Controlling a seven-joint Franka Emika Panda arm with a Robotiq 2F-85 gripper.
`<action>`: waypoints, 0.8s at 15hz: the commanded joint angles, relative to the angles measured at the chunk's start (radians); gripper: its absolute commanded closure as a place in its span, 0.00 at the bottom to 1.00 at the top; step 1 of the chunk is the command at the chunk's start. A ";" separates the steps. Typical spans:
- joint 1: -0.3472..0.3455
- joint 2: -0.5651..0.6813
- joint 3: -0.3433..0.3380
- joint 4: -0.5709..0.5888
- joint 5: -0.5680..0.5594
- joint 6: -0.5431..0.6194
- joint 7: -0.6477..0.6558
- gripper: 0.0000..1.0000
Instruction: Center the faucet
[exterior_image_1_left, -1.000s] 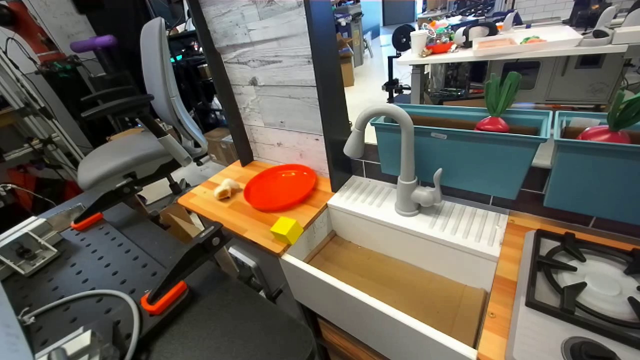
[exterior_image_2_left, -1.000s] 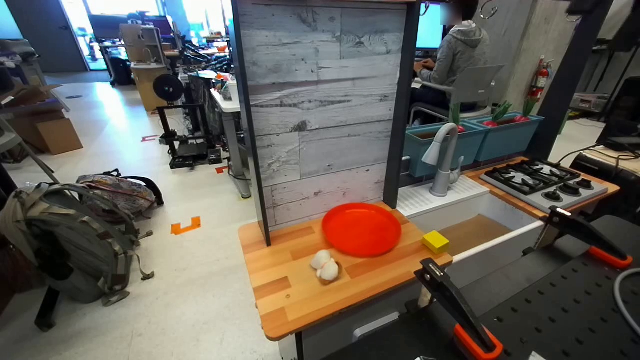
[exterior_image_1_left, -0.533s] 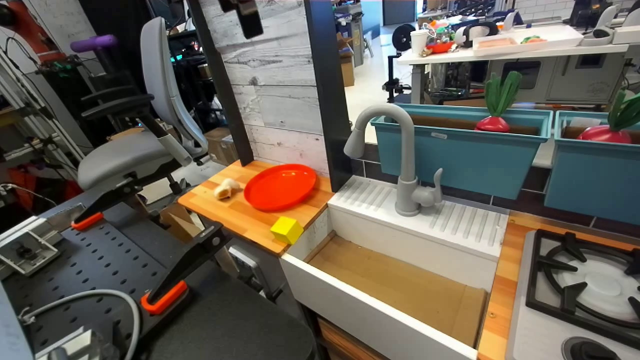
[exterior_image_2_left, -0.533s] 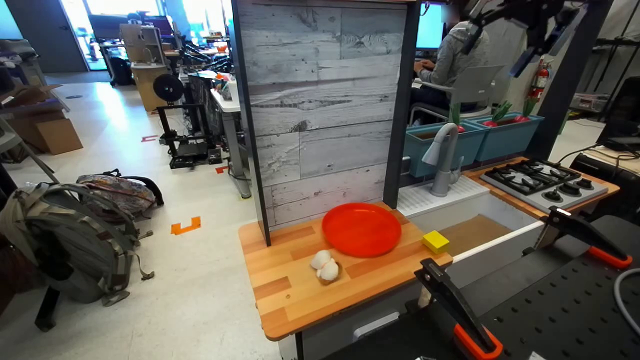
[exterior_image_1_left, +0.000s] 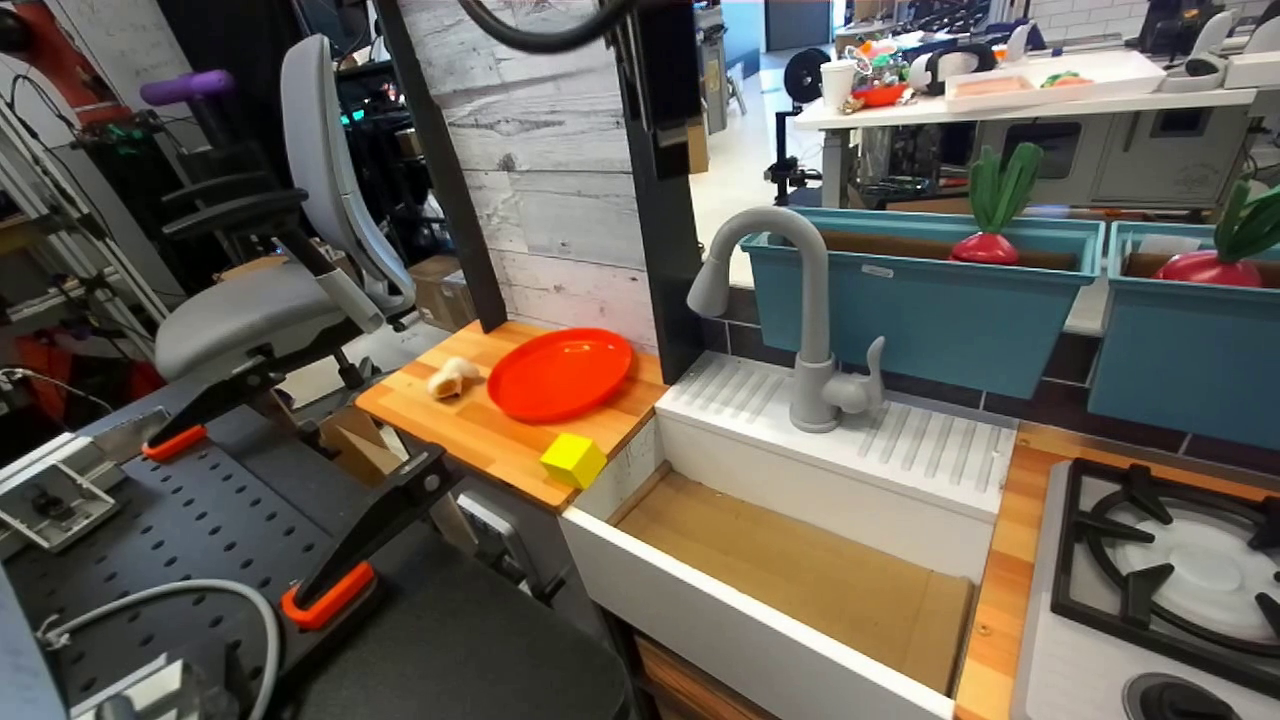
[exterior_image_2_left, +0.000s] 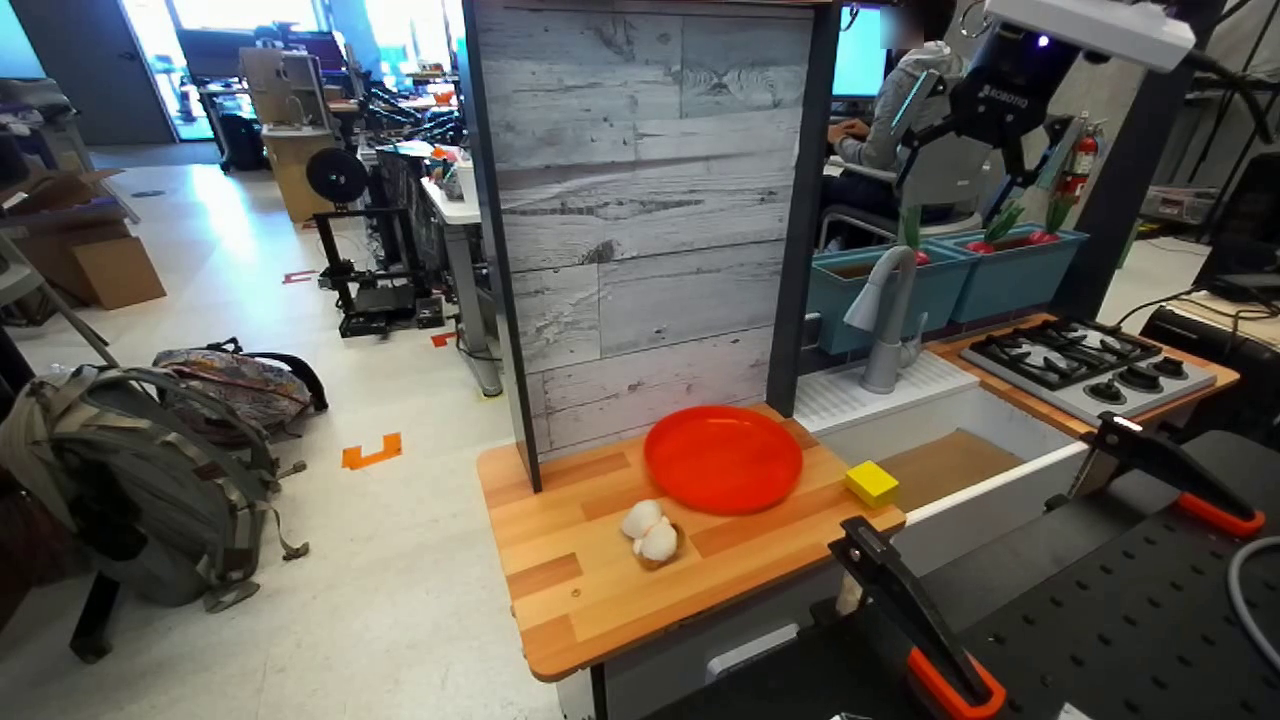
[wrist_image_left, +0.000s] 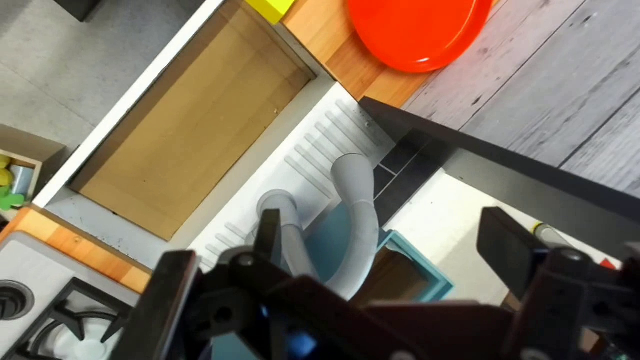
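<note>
The grey gooseneck faucet (exterior_image_1_left: 815, 300) stands on the white ridged ledge behind the sink (exterior_image_1_left: 760, 640). It also shows in an exterior view (exterior_image_2_left: 885, 350) and in the wrist view (wrist_image_left: 367, 235). Its spout is turned sideways along the ledge, toward the dark post and the red plate's side, with the tip not over the basin. Its small lever is on the opposite side. My gripper (exterior_image_2_left: 948, 200) is open and empty, above the faucet. In the wrist view my fingers (wrist_image_left: 382, 225) are wide apart, with the arched neck appearing between them; contact does not show.
A dark post (exterior_image_1_left: 655, 230) and wood-look panel stand beside the spout tip. Teal planters (exterior_image_1_left: 920, 320) stand behind the faucet. A red plate (exterior_image_1_left: 560, 375), yellow block (exterior_image_1_left: 574, 461) and white bulb-like piece (exterior_image_2_left: 650, 533) lie on the wooden counter. A stove (exterior_image_2_left: 1090, 365) is beyond the sink.
My gripper has come into view from the top and moved down toward the faucet. In an exterior view its finger has shifted right to the dark post. The faucet has not moved.
</note>
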 joint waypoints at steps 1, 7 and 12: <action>-0.058 0.140 0.033 0.149 -0.015 -0.048 0.088 0.00; -0.073 0.280 0.041 0.268 -0.035 -0.049 0.190 0.00; -0.070 0.360 0.050 0.342 -0.041 -0.069 0.239 0.00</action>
